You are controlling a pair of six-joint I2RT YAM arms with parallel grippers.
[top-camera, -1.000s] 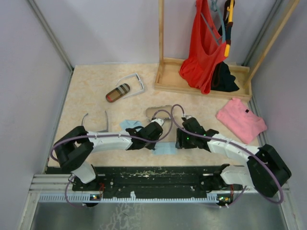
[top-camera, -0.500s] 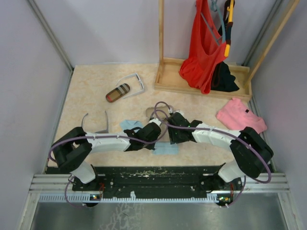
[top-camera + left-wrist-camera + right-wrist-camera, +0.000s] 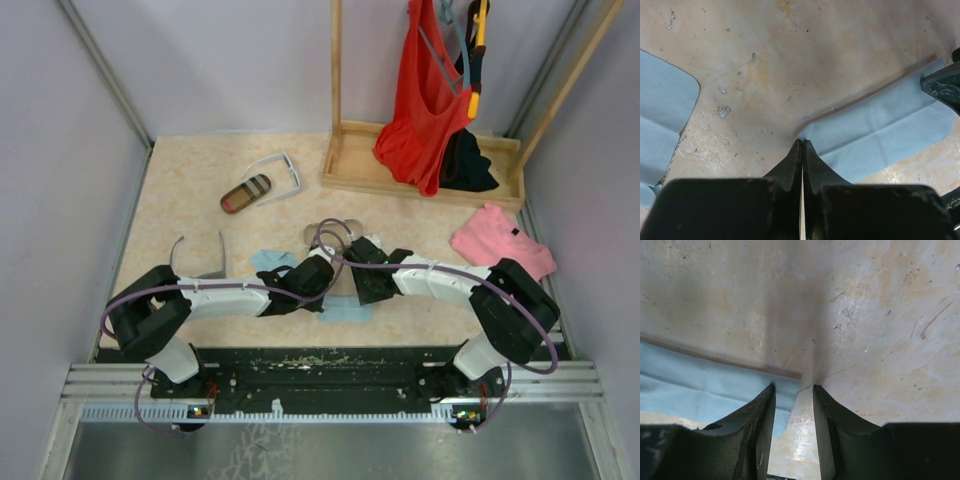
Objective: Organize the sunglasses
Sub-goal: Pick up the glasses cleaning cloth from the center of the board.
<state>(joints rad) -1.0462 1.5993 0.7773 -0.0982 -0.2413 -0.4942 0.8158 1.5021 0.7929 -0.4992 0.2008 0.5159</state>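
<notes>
The left gripper [image 3: 801, 144] has its jaws pressed together with no gap. Its tips sit on the table [image 3: 180, 200] right at one corner of a light blue cloth [image 3: 880, 132]. The left wrist view does not settle whether a bit of that cloth is nipped between them.

The right gripper [image 3: 792, 387] stands at the opposite end of the same cloth, its jaws parted by a narrow gap. In the right wrist view one finger rests at the cloth's edge and the corner of the cloth lies in the gap. The other finger is over bare tabletop, and nothing is clamped. From above, both arms reach inward and meet near the middle of the table, over this cloth.

A second light blue cloth [image 3: 268, 260] lies just beyond the left arm's wrist. A grey-patterned case [image 3: 322, 233] lies just beyond the two grippers, partly under cable loops.

The white-framed sunglasses [image 3: 278, 172] lie unfolded toward the far left of the table, touching or just beside a brown-striped case [image 3: 245, 193]. The dark wire-framed sunglasses [image 3: 220, 252] lie nearer the left arm, arms open, well apart from both grippers.

A pink folded garment [image 3: 500, 248] lies at the right.
</notes>
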